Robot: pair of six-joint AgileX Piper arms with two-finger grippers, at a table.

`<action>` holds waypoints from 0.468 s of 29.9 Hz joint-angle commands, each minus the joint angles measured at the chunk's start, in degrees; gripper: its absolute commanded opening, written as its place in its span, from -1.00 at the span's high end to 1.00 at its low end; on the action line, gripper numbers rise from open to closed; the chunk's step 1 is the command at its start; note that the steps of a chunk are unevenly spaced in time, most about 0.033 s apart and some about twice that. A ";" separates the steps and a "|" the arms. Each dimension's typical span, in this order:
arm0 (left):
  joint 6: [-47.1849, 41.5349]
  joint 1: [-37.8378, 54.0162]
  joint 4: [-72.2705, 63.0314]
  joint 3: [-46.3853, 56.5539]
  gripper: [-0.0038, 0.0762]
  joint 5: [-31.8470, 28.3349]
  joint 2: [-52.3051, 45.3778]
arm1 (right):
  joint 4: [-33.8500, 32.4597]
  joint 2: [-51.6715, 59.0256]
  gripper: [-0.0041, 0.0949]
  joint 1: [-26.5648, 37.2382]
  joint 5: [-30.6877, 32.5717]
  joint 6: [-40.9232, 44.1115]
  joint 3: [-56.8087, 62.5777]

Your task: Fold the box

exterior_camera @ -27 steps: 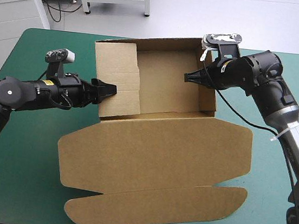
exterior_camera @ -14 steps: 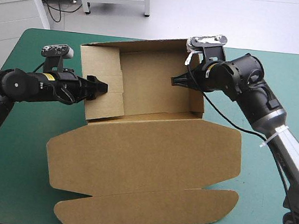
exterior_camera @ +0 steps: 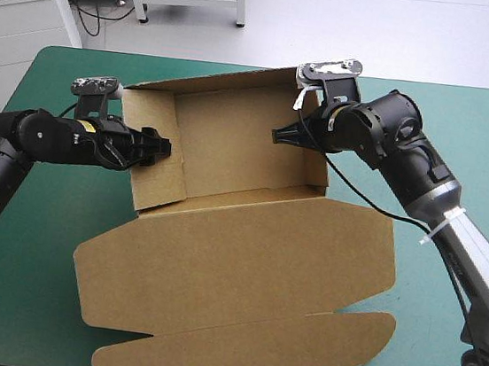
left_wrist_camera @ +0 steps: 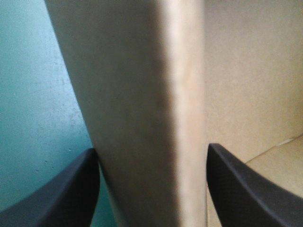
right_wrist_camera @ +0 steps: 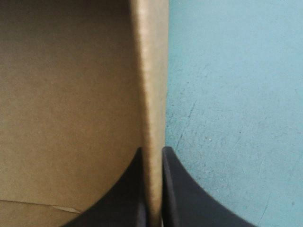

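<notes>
Brown box [exterior_camera: 231, 146] is held up above the far half of the teal-green cover [exterior_camera: 31, 246], a bit left of centre and slightly skewed to the table edges. State: open tray with the walls up. Its lid [exterior_camera: 245, 254] hangs open above the cover toward the near edge. The tuck flap [exterior_camera: 242, 348] hangs open too, close to that edge.

Left side: left gripper [exterior_camera: 161, 146] comes in from the table's left and sits at the box's left wall [exterior_camera: 159, 186], about mid-length. Wrist view: its black fingers [left_wrist_camera: 71, 198] stand well apart. One is on the outer side over the cover, the other on the inner side over the tray. The thick, doubled-over wall fills the gap between them. Both tips look to be right at the board's faces, but whether they press it can't be told; the view is too close and soft. Reads as a wide straddle, not a pinch.

Middle: far wall [exterior_camera: 229, 92] stands upright, its top edge running between the two side walls.

Right side: right gripper [exterior_camera: 277, 136] comes in from the table's right and has the right wall [exterior_camera: 317, 170] partway along. Wrist view: its fingers [right_wrist_camera: 125, 203] are nearly closed, with only the single board edge between them. Tray interior is on one side of that edge, cover on the other. That is a pinch on the wall's top edge.
</notes>
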State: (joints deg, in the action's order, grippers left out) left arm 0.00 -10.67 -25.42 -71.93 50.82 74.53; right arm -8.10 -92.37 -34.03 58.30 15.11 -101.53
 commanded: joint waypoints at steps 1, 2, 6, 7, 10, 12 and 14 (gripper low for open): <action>-0.61 -1.51 -0.04 -1.95 -0.01 -1.68 -0.96 | 0.57 2.41 0.94 -0.15 -4.12 0.52 -1.66; -0.61 -2.15 1.12 -1.95 0.17 -1.68 -0.82 | 0.58 2.41 0.94 -0.15 -4.12 0.52 -1.66; -1.35 -6.27 4.80 -1.95 0.91 -3.06 -0.68 | 0.29 2.41 0.94 -0.15 -3.75 1.11 -1.66; -1.61 -7.59 5.61 -1.95 0.91 -3.83 -0.68 | 0.16 2.41 0.94 -0.15 -3.47 1.23 -1.66; -4.88 -9.90 7.92 -1.95 0.93 -5.95 -0.56 | -0.32 2.41 0.94 -0.15 -2.68 1.67 -1.66; -5.72 -10.82 8.76 -1.95 0.93 -6.78 -0.48 | -0.31 2.41 0.94 -0.15 -2.30 1.67 -1.66; -5.72 -11.06 8.65 -1.95 0.93 -6.86 -0.34 | -0.31 2.41 0.94 -0.15 -1.88 1.67 -1.66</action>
State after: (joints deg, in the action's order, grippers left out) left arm -8.29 -19.75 -14.20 -71.95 46.50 75.46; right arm -11.51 -92.37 -33.64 62.21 17.50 -101.53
